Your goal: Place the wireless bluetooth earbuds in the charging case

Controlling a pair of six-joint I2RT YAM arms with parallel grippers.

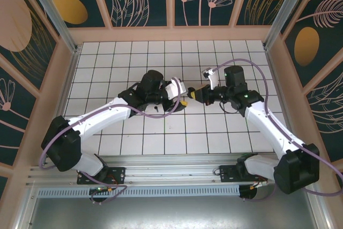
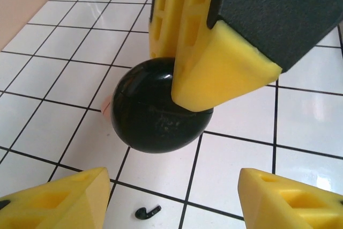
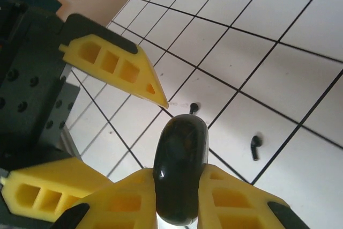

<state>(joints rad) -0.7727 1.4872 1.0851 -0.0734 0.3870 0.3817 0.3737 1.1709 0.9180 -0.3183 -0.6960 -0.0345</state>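
Note:
My right gripper [image 3: 179, 181] is shut on the black, rounded charging case [image 3: 180, 159], which it holds on edge above the tiles with its lid closed. In the left wrist view the case [image 2: 155, 113] hangs pinched by the right gripper's yellow fingers [image 2: 214, 63]. My left gripper [image 2: 171, 202] stands open just short of the case, touching nothing. In the top view the two grippers meet at mid-table, left [image 1: 183, 95] and right [image 1: 195, 94]. Two black earbuds [image 3: 255, 147] [image 3: 194, 108] lie loose on the tiles below. One black earbud [image 2: 147, 212] lies on the tiles well below the left fingers. A pale pink sliver [image 2: 105, 105] peeks from behind the case.
The floor is white tile with black grout [image 1: 214, 132], walled by a peach rim [image 1: 69, 73] and patterned panels. The left gripper's yellow fingers [image 3: 118, 68] reach in from the left in the right wrist view, close to the case.

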